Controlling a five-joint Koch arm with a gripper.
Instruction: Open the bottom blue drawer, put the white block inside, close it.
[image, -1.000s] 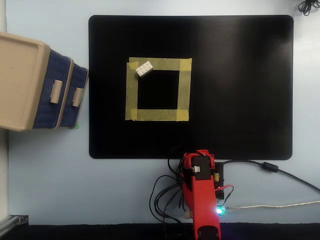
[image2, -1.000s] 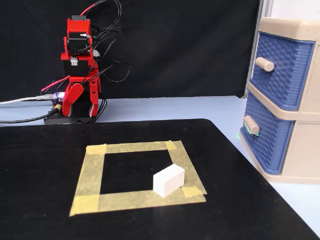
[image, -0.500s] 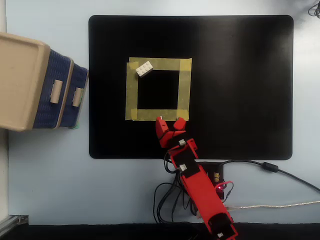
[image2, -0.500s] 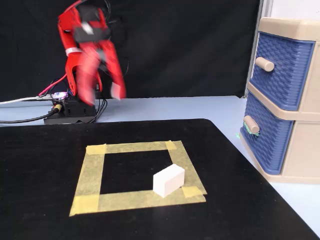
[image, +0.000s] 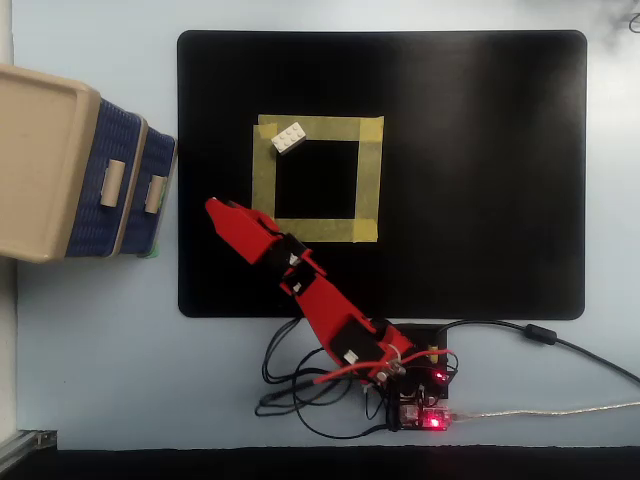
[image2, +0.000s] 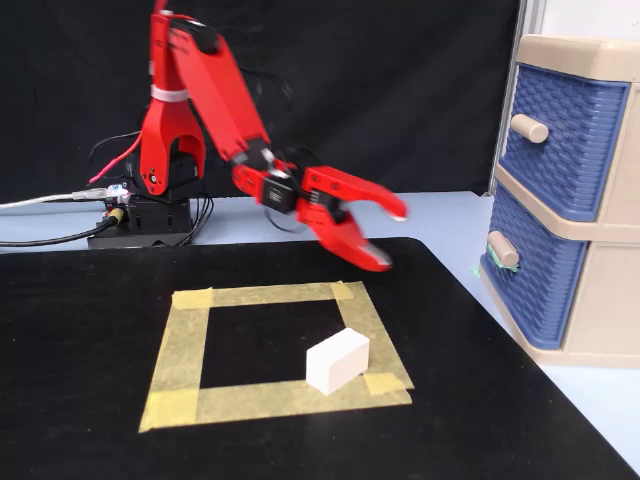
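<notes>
Black mat on a pale table. Jaws parted, empty — the gripper (image2: 385, 238) hangs near the cabinet (image2: 590, 300). Bottom drawer (image2: 535, 275) shut; block (image2: 337, 360) sits on the tape square's (image2: 180, 350) corner — nothing done yet.

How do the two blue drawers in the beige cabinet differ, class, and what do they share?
In the fixed view the upper blue drawer sits above the bottom blue drawer. In the overhead view the bottom blue drawer juts further toward the black mat than the upper blue drawer. Both are dark blue, ribbed, look shut, and carry a small beige handle.
</notes>
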